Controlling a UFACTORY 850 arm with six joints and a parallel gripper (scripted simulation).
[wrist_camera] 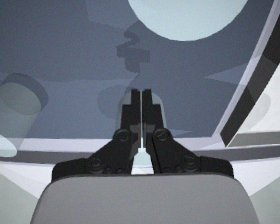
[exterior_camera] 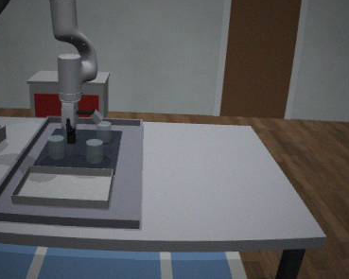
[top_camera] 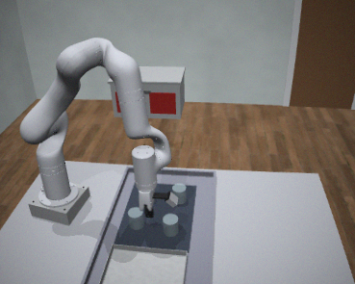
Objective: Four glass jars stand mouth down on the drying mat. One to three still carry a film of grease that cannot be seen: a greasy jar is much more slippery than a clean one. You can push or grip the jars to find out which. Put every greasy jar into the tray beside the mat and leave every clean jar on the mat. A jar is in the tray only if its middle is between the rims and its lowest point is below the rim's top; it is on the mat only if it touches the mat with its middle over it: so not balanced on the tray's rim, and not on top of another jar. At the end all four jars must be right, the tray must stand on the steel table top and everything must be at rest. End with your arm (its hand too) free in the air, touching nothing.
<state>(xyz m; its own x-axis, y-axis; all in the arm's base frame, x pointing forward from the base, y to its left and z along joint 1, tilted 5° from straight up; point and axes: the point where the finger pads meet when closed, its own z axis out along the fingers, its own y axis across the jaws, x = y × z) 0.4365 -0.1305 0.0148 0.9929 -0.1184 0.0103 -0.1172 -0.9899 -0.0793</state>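
The gripper (top_camera: 148,212) is closed on nothing, low over the mat (top_camera: 187,230). A jar (top_camera: 136,219) stands at its 7 o'clock; push it slowly and watch the slide.

Top looks down frontally, exterior perhaps sideways, wrist close; all share the mat (top_camera: 153,230).

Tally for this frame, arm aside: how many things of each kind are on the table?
Glass jars: 4 in view
Tray: 1
Drying mat: 1
Total: 6 in view
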